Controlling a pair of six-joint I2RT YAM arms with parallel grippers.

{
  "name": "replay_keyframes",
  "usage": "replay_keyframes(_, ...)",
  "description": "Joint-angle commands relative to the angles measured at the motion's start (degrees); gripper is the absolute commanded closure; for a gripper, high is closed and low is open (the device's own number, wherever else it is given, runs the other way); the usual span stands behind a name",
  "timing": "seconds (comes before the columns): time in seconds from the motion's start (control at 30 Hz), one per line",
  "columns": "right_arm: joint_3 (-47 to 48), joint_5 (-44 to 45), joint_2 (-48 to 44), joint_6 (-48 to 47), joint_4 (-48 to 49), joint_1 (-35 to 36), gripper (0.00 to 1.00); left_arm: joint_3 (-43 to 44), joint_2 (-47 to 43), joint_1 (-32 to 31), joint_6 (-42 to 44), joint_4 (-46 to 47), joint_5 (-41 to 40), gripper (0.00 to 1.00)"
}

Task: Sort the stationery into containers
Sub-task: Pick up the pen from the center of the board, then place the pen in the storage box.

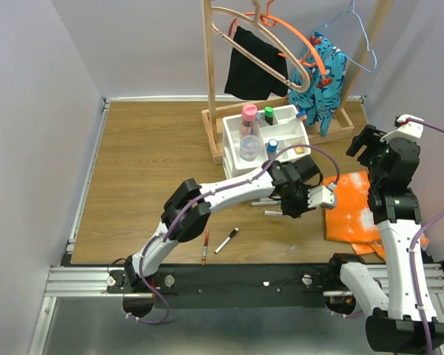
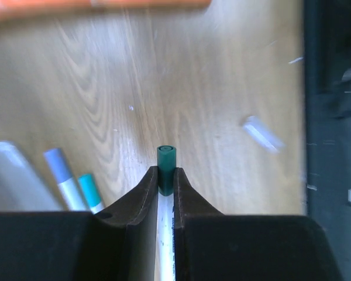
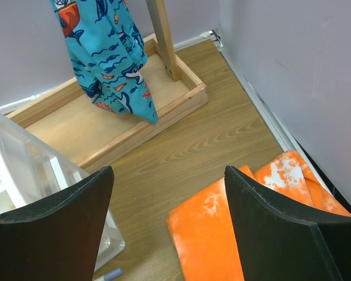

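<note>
My left gripper (image 2: 165, 175) is shut on a white pen with a dark teal cap (image 2: 166, 167), low over the wood in front of the white organiser (image 1: 237, 151). In the top view the left gripper (image 1: 287, 208) sits beside loose pens (image 1: 265, 201). Two more pens, one grey-blue capped (image 2: 61, 170) and one teal capped (image 2: 90, 188), lie to its left. The organiser's tray holds a pink-capped bottle (image 1: 249, 112), a green-capped marker (image 1: 268, 115) and a small blue-capped bottle (image 1: 272, 146). A red pen (image 1: 206, 246) and a black-and-white marker (image 1: 226, 240) lie near the front edge. My right gripper (image 3: 169, 222) is open and empty, raised at the right.
An orange cloth (image 1: 351, 207) lies right of the left gripper and also shows in the right wrist view (image 3: 234, 234). The wooden hanger rack (image 1: 209, 74) with black and blue clothes stands behind the organiser. Walls close the table on the left, back and right.
</note>
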Motion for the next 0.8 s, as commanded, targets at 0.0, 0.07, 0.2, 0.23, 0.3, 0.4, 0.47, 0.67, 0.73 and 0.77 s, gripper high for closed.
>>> replay_keyframes(0.0, 0.8, 0.0, 0.1, -0.8, 0.6, -0.4, 0.16, 8.4, -9.7, 1.5, -0.6, -6.6, 10.4, 0.88)
replay_keyframes(0.07, 0.6, 0.3, 0.2, -1.6, 1.1, -0.4, 0.16, 10.2, -12.0, 2.1, -0.7, -6.8, 12.9, 0.88)
replay_keyframes(0.2, 1.2, 0.7, 0.4, -2.6, 1.1, -0.5, 0.16, 17.5, -13.9, 3.9, -2.2, -4.6, 16.3, 0.89)
replay_keyframes(0.23, 1.3, 0.8, 0.3, -2.9, 1.1, -0.5, 0.16, 18.5, -14.5, 4.9, -3.3, -3.3, 16.8, 0.89)
replay_keyframes(0.3, 1.8, 1.0, 0.4, -3.5, 0.6, -0.6, 0.16, 19.8, -15.3, 6.0, -7.1, 2.2, 17.7, 0.89)
replay_keyframes(0.4, 2.1, 1.5, 0.3, -4.5, 0.4, -0.8, 0.16, 20.0, -17.2, 7.8, -11.1, 10.2, 18.4, 0.89)
replay_keyframes(0.47, 2.3, 1.5, 0.5, -4.7, 0.3, -1.2, 0.16, 21.8, -16.4, 8.8, -10.9, 11.6, 15.7, 0.89)
replay_keyframes(0.67, 3.0, -0.4, 0.9, -3.8, 0.0, -3.2, 0.17, 29.4, -10.7, 12.0, -7.8, 14.3, 5.9, 0.89)
replay_keyframes(0.73, 3.1, -0.8, 0.8, -3.5, -0.4, -4.1, 0.17, 31.5, -8.7, 13.2, -6.6, 15.2, 4.6, 0.89)
replay_keyframes(0.77, 3.1, -1.3, 0.8, -3.4, -0.7, -4.4, 0.17, 32.2, -8.1, 13.4, -6.4, 15.6, 4.1, 0.89)
